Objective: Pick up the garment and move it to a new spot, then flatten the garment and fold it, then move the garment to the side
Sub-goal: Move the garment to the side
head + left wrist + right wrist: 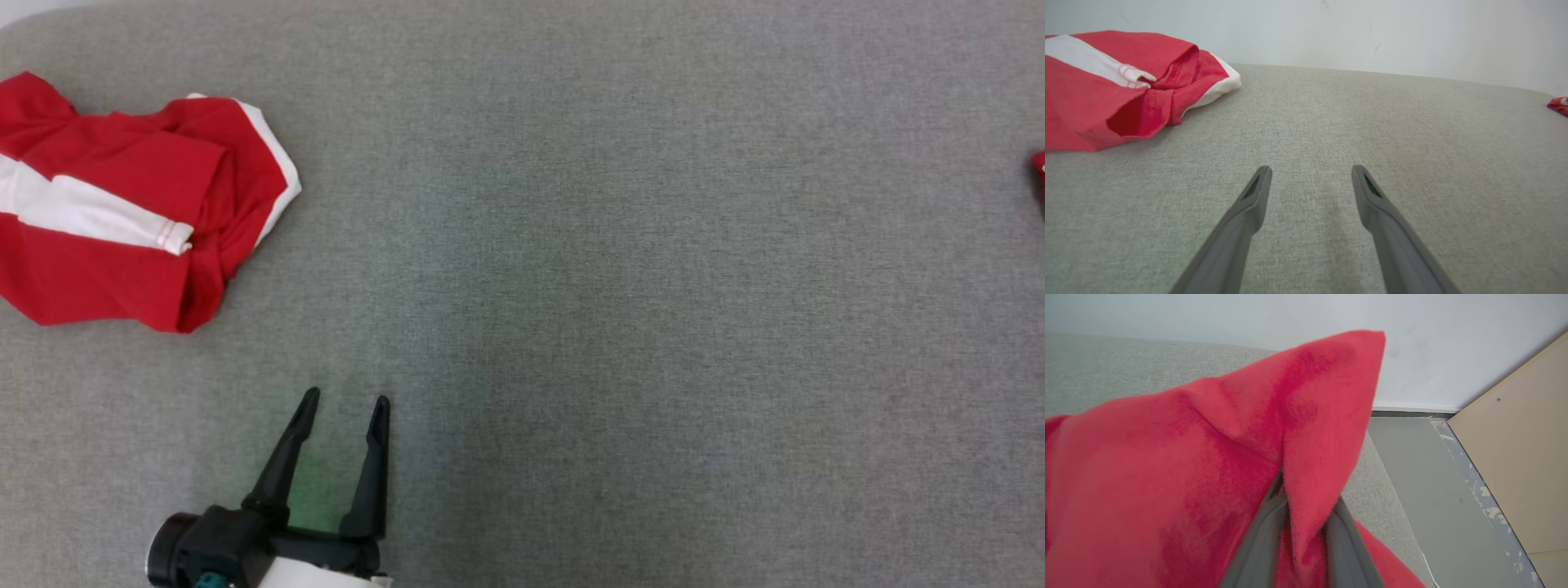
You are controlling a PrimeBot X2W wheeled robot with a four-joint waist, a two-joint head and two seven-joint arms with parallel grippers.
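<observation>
The garment [122, 204], bright red with a white stripe and white sleeve ends, lies crumpled at the far left of the grey surface; it is also at the upper left in the left wrist view [1098, 90]. My left gripper [345, 400] rests below and to the right of it, open and empty [1311, 169], not touching it. In the right wrist view my right gripper [1308, 494] has a fold of plain red cloth [1188, 465] pinched between its fingers [1257, 547], and the cloth drapes over them. A scrap of that red cloth [1038, 167] shows at the head view's right edge.
The grey fabric surface [612, 286] stretches between the two red pieces. Past its right end, in the right wrist view, lie a grey floor [1433, 490], a white wall [1433, 355] and a tan board [1519, 457].
</observation>
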